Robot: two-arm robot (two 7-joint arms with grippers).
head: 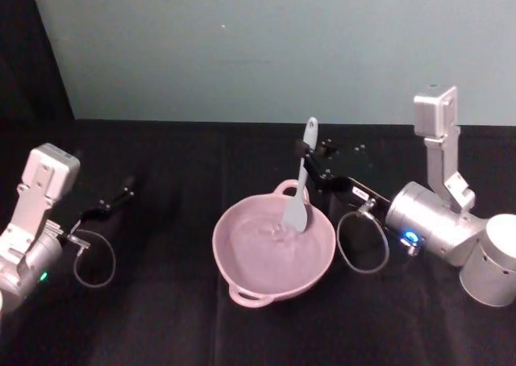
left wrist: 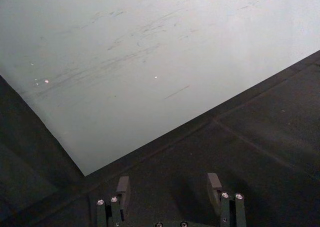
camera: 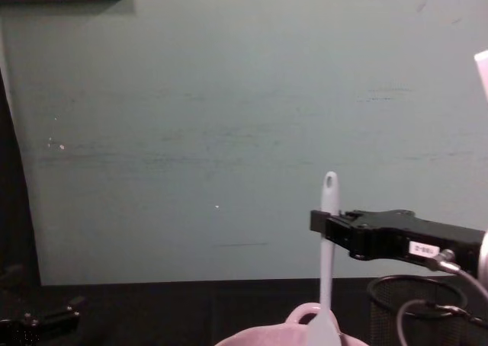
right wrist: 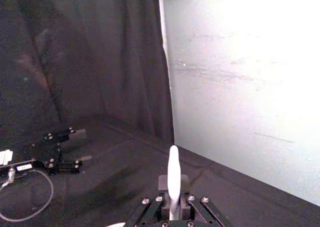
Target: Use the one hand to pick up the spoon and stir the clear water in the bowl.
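Note:
The pale pink bowl (head: 262,285) sits mid-table with clear water in it; its loop handle (camera: 296,315) peeks up in the chest view. The white spoon (head: 301,185) stands nearly upright, its blade in the water near the bowl's far right side. My right gripper (head: 305,151) reaches in from the right and is shut on the spoon's handle (camera: 327,247), below the oval hole. The right wrist view shows the handle (right wrist: 173,173) rising between the jaws. Far to the left, my left gripper (head: 125,193) rests low over the table, open (left wrist: 168,188) and holding nothing.
A black wire-mesh cup (camera: 415,309) stands on the right, under the right arm. Cable loops hang from both wrists (head: 363,239). A pale wall (head: 266,43) closes the back of the black cloth table.

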